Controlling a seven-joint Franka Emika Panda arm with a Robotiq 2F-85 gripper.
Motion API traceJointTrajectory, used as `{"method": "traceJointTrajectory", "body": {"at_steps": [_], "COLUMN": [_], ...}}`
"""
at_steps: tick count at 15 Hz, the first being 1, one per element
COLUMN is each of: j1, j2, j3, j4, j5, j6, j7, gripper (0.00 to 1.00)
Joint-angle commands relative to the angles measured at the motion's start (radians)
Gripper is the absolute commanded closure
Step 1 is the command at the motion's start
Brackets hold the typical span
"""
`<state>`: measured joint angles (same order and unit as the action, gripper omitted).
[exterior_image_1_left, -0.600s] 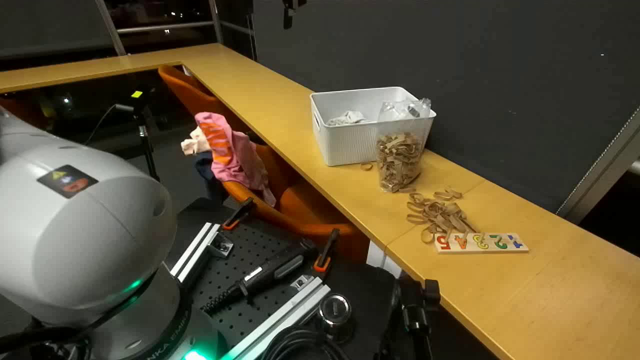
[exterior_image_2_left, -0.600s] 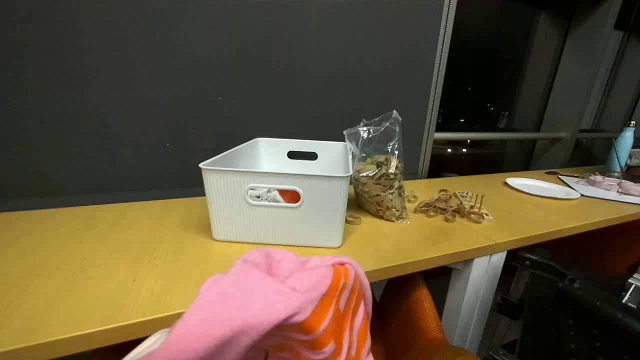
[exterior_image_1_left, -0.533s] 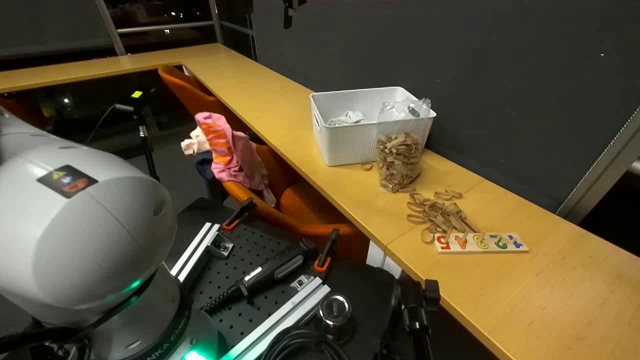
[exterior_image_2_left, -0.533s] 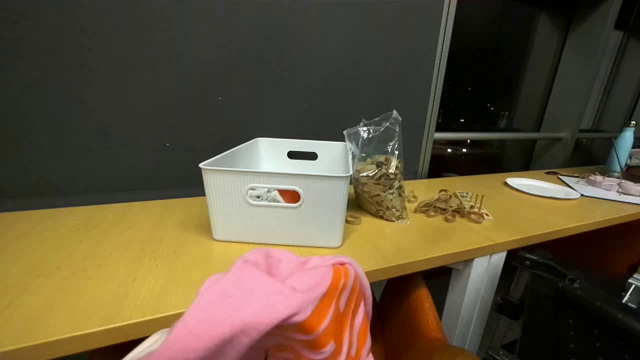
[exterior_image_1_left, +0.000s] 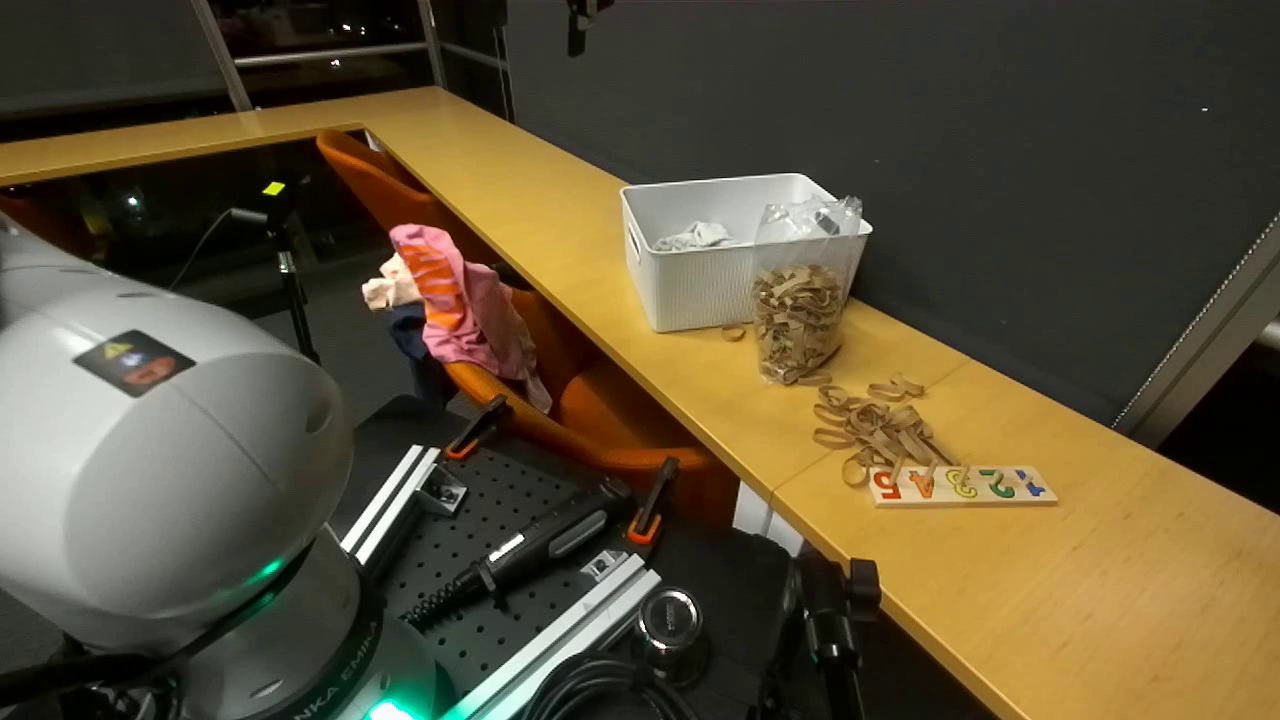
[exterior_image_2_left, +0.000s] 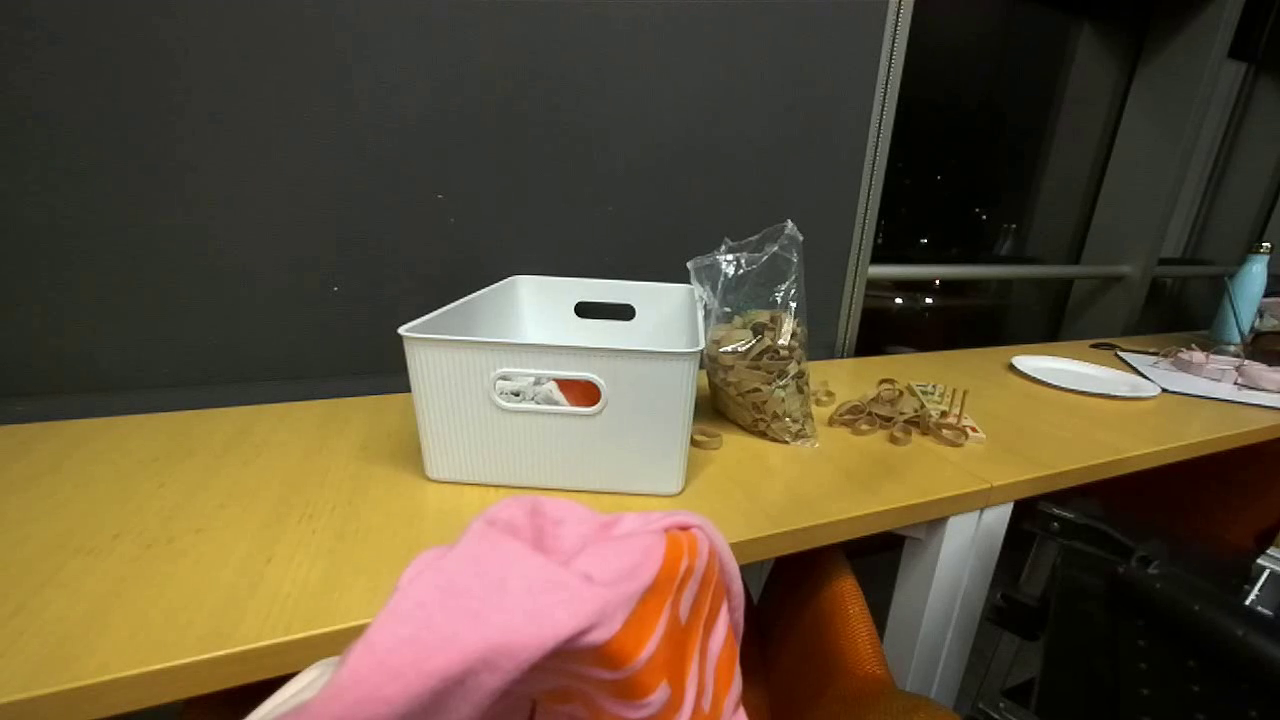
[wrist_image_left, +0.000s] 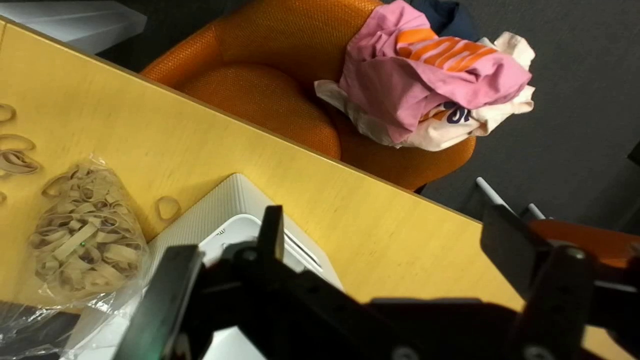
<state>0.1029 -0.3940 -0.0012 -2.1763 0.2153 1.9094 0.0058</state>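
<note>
Your gripper (wrist_image_left: 382, 245), fingers spread apart with nothing gripped, seen in the wrist view against its nearest neighbour, the white bin (wrist_image_left: 207, 214) on the table (wrist_image_left: 310, 200).

In an exterior view a clear bag (exterior_image_2_left: 755, 285) of tan bands (exterior_image_2_left: 758, 380) stands upright just beside the bin at three o'clock; the load low in it likely steadies it. In the wrist view a stray band (wrist_image_left: 168, 207) lies at the bin's ten o'clock; between one and two o'clock you see pink cloth (wrist_image_left: 400, 85) draped over an orange chair (wrist_image_left: 260, 100), whose back presumably holds it up. Pale cloth (exterior_image_1_left: 695, 236) lies inside the bin, contained by its walls.
</note>
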Motion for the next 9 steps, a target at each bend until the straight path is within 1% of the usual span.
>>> {"method": "traceJointTrajectory", "body": {"at_steps": [1,4,5,7,9], "j1": [-0.043,-0.09,-0.117,-0.154,-0.193], "j2": [0.003,-0.008,-0.002,0.041,0.111], "j3": [0.014,0.006,0.005,-0.011,-0.032], "j4": [-0.01,-0.048,-0.056,-0.046,-0.028], "j5": [-0.046,-0.125,-0.185,-0.289,-0.395], "j6": [-0.024,-0.023,-0.015,-0.003,0.05], "j7": [0.033,0.064,0.076,0.041,0.014], "gripper": [0.0,0.0,0.0,0.0,0.0]}}
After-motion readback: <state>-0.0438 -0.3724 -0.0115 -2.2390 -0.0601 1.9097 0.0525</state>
